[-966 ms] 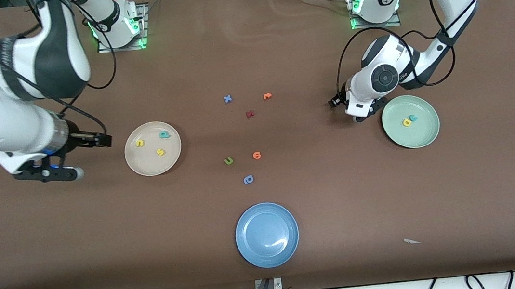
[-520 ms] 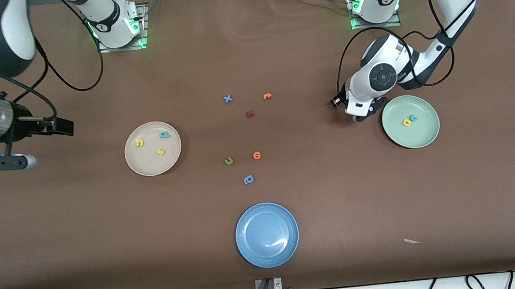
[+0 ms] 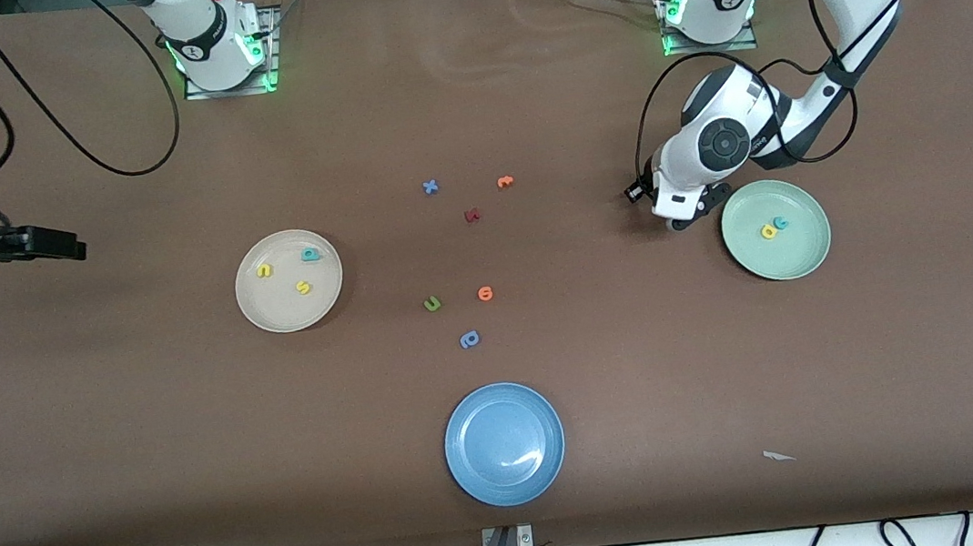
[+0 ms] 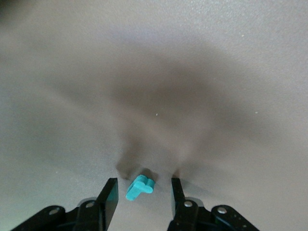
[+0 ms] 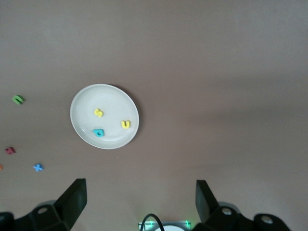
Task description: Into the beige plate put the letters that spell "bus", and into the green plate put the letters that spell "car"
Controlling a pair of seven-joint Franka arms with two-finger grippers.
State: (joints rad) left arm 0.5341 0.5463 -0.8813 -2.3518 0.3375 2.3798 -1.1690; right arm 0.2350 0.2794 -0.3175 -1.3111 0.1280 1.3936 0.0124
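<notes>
The left tool (image 4: 140, 197) is sitting half-open around the teal "r" (image 4: 139, 187) on the counter (image 4: 154, 72) — tiny, light, squishy foam — best pinched across its middle.

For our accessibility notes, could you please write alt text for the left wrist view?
A small teal letter r lies on the brown table between the two black fingers of the left gripper, whose jaws stand apart on either side without touching it. Shadow darkens the tabletop just above the letter.
</notes>
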